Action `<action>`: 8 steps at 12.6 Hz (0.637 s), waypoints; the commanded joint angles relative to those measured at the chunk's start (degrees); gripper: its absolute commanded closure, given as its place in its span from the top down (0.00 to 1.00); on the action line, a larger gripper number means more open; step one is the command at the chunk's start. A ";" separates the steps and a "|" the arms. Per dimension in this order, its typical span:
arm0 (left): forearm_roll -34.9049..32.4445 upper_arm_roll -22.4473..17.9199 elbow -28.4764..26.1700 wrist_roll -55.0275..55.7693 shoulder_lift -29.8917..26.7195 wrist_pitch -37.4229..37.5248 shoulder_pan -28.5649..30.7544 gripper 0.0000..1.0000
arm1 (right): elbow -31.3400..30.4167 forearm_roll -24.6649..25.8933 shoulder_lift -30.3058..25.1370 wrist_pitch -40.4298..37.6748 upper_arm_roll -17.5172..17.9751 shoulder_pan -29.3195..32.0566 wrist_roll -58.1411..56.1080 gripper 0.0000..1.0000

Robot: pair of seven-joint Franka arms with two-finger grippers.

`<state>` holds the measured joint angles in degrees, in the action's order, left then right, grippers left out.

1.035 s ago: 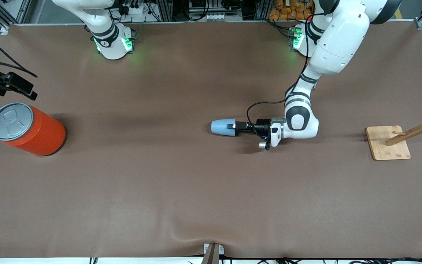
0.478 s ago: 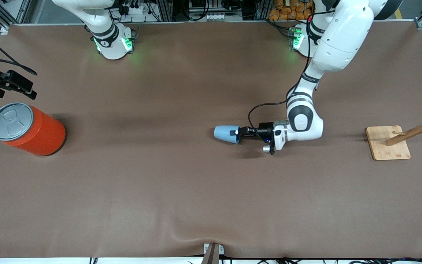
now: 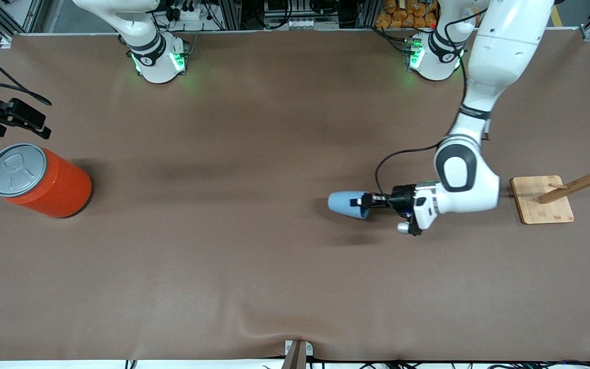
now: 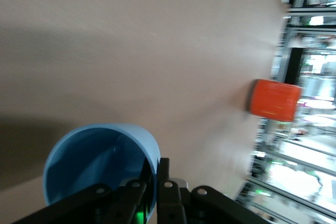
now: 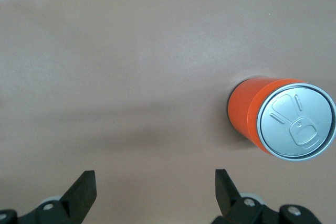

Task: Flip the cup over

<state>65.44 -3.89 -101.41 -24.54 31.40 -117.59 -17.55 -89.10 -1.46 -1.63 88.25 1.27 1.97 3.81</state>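
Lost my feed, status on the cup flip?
Left gripper shut on cup rim, cup sideways above table. Right gripper open, waiting over table near orange can. Nothing blocking.

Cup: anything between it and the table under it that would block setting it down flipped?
Nothing visible. The left hand is shut on the cup at its rim, holding it on its side over bare table. The can stands at the right arm's end, the wooden rack at the left arm's end, both apart from it.

One cup (image 3: 347,204), one can (image 3: 39,180), one rack (image 3: 556,197)
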 commanded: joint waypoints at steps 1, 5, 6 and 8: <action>-14.84 -2.42 1.48 8.08 -3.00 -0.01 0.23 0.00 | 1.48 -1.17 0.75 -0.71 0.23 0.75 -0.91 1.00; -33.57 -3.05 0.95 13.36 -6.61 0.34 3.92 0.00 | 1.48 -1.17 0.75 -0.71 0.23 0.75 -0.82 1.00; -39.54 -3.14 0.86 16.51 -7.14 0.34 4.19 0.00 | 1.48 -1.26 0.75 -0.71 0.23 0.75 -0.82 1.00; -50.89 -3.14 0.77 24.58 -8.63 -0.18 4.36 0.00 | 1.48 -1.26 0.75 -0.71 0.23 0.75 -0.82 1.00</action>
<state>22.30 -7.03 -99.40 -6.41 25.41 -117.49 -12.83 -89.10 -1.47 -1.60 88.24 1.26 1.98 3.81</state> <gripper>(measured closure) 0.943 0.000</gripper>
